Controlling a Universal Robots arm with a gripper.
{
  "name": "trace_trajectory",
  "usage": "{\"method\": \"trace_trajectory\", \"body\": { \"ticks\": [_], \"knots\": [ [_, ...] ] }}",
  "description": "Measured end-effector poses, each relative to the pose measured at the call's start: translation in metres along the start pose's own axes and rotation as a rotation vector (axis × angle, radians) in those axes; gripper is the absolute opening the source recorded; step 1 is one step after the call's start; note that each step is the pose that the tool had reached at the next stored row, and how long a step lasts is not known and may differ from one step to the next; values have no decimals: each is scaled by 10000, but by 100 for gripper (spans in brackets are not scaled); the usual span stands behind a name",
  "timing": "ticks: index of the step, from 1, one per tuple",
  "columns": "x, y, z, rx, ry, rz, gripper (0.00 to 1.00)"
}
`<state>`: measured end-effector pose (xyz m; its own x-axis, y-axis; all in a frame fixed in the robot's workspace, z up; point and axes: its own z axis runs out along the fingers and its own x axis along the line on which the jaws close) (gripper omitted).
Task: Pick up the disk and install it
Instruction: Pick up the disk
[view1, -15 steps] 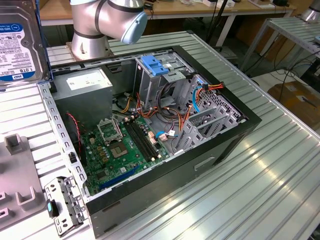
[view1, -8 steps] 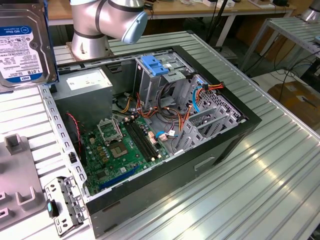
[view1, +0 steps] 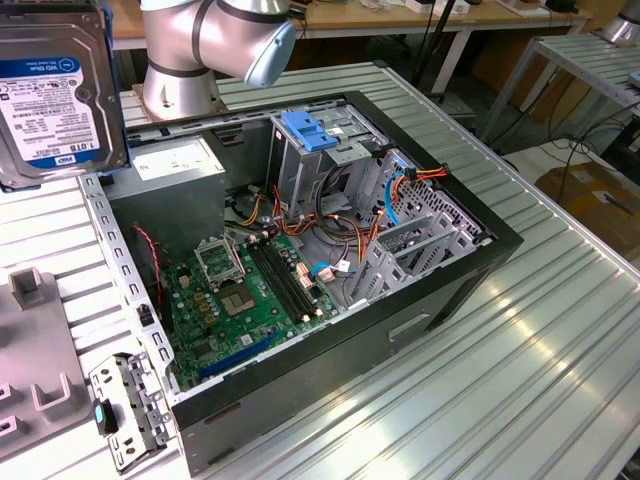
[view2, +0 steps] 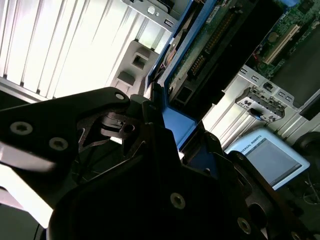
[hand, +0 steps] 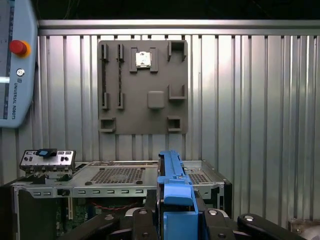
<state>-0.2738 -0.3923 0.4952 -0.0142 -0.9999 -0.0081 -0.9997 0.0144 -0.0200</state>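
Fingers clamp the disk by its blue rail, held clear of the case. I'd keep it square to the drive cage, watch the cables.

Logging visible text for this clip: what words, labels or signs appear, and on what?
Disk: maker's sticker, white over blue; its fine print is too small to read.
Teach pendant: maker's lettering along its edge, near a red button.
Motherboard: markings too small to read.
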Motion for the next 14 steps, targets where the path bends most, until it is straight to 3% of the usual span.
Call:
{"method": "trace_trajectory", "body": {
  "ticks": [14],
  "knots": [
    [36,-380,27,1,75,15,37]
  ]
}}
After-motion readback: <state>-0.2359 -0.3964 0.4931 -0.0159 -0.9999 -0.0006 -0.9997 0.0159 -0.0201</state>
